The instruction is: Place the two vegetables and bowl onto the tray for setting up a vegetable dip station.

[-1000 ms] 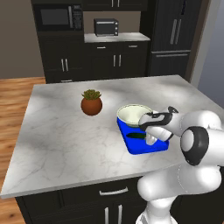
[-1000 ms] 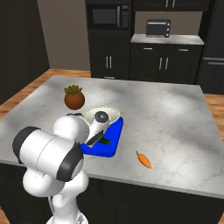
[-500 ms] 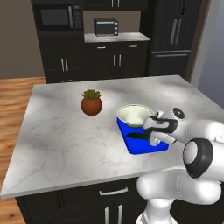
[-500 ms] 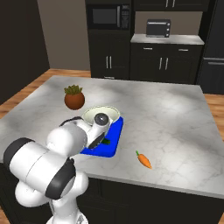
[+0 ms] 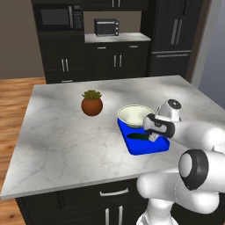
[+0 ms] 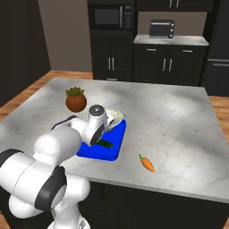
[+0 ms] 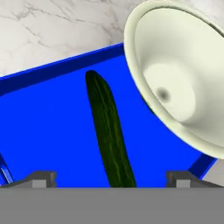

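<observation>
The blue tray lies on the marble island. On it lies the dark green cucumber, and the cream bowl sits at its far end. My gripper hovers just above the cucumber, open, with a fingertip on either side and no contact. The orange carrot lies on the counter to the right of the tray, near the front edge.
A spiky green plant in a round brown pot stands left of the tray. The counter's front edge runs close below the tray. Dark cabinets, a microwave and a toaster oven stand behind the island.
The arm's elbow and shoulder have swung while the hand stays over the tray. The cucumber and bowl have not moved. The jaws stay wide.
</observation>
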